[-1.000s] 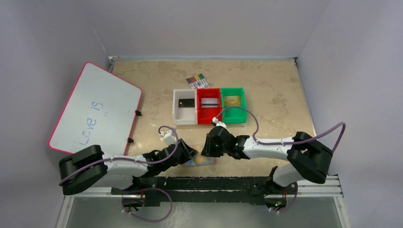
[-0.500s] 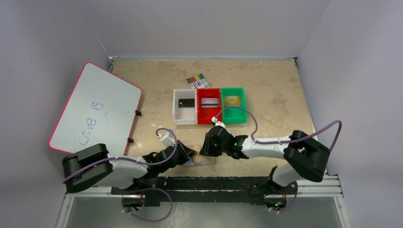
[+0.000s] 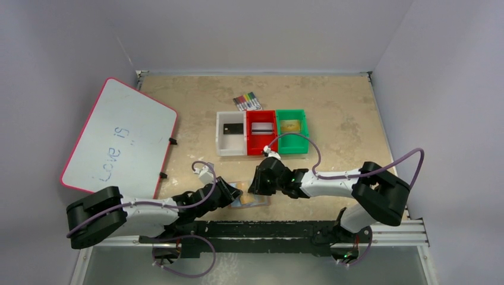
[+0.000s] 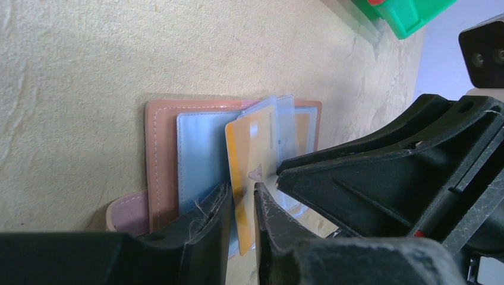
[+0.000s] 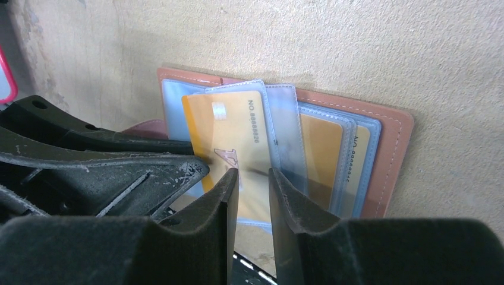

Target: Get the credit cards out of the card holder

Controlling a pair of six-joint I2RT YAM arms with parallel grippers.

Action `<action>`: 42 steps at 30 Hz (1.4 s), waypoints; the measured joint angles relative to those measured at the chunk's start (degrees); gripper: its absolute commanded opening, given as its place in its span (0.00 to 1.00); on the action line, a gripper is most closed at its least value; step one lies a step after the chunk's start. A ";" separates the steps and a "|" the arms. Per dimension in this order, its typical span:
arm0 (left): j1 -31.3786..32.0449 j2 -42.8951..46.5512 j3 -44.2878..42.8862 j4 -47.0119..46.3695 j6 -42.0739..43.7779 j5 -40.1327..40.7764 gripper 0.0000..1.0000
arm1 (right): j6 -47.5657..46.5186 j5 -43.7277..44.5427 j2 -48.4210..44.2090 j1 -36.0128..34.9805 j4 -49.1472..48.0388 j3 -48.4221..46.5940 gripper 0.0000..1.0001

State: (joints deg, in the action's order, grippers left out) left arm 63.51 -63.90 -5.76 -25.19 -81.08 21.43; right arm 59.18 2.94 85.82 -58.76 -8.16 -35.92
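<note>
1. The flat tan-brown leather card holder (image 5: 392,142) lies open on the beige bench (image 3: 345,113), near its front edge.
2. The left gripper (image 4: 242,208) is closing on a thin gold plastic card (image 4: 249,154) standing out of a clear pocket.
3. The right gripper (image 5: 252,196) straddles the same card's lower edge.

Whiteboard (image 3: 119,138), markers (image 3: 246,101), white, red, green bins (image 3: 262,132).

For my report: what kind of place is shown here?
Probably a robot test cell: a beige stone-look table enclosed by plain grey walls, with white, red and green plastic bins as props.
</note>
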 measured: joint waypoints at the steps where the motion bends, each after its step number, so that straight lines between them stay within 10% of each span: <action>1: 0.00 0.17 0.07 0.28 0.20 0.00 0.15 | 0.02 0.00 0.00 0.00 0.00 0.00 0.29; 8: 0.00 0.31 0.79 0.17 0.70 -0.04 0.00 | 0.20 0.09 0.00 0.00 0.11 -0.02 0.29; 42: 0.02 10.40 -0.13 13.64 3.32 2.01 0.07 | -0.85 1.07 0.07 -0.09 3.13 -1.79 0.29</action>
State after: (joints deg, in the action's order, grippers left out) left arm 63.53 -53.49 -5.89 -11.55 -77.76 23.44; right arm 58.33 4.01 85.89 -58.85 -5.04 -37.71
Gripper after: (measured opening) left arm 0.017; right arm 0.291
